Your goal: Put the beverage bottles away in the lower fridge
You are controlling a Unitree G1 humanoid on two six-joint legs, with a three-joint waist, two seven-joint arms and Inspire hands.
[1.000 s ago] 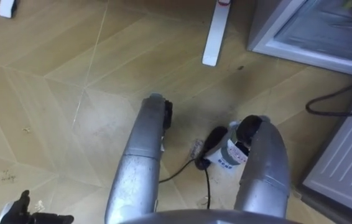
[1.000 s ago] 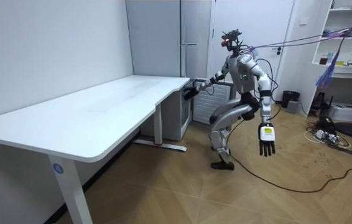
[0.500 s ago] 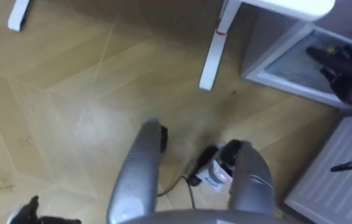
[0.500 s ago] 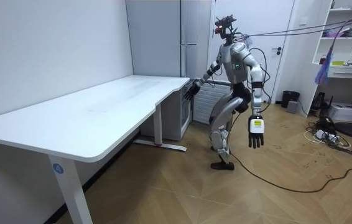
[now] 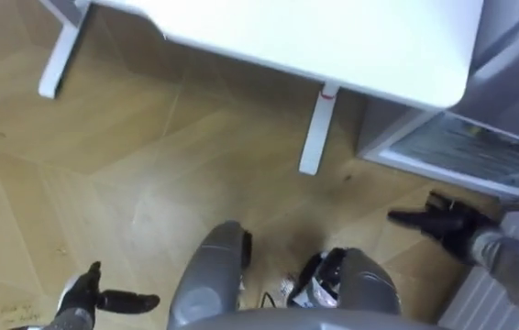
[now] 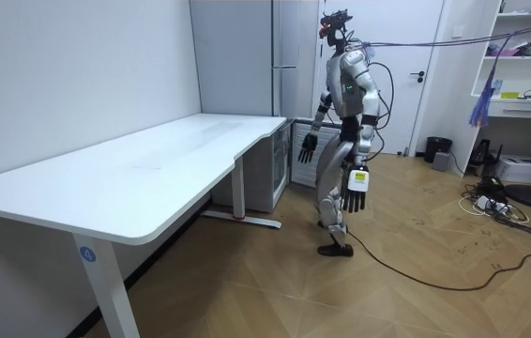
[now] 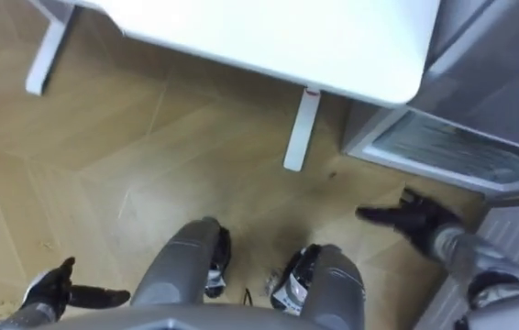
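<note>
1. The left hand (image 5: pixel 83 299) hung low beside the robot's left leg, fingers straight and spread, holding nothing.
2. The right hand (image 5: pixel 447 225) reached forward and low on the robot's right, fingers straight and a little apart. It was also empty and hung in the air just short of the lower fridge (image 5: pixel 461 156).
3. Neither hand carried a drink, and where the drinks stood could not be told. Judged from that, the main risk was working at the fridge with nothing in hand to load.
4. A white ribbed panel (image 5: pixel 493 293) stood close on the right, near the right arm. A loose swing of that arm could probably knock it or the fridge front.
5. The wooden floor (image 5: pixel 149 183) ran forward to the table leg (image 5: pixel 314 128).
6. The white table (image 5: pixel 333 46) overhung that leg, and its corner lay just beside the lower fridge. A bend toward the fridge could likely catch an arm on that corner.
7. The lower fridge's door was open, but I could not tell what it held.
8. In the room view the robot stood upright beside the tall fridge (image 6: pixel 289 56), whose upper doors looked shut, so the contents behind them were hidden.
</note>
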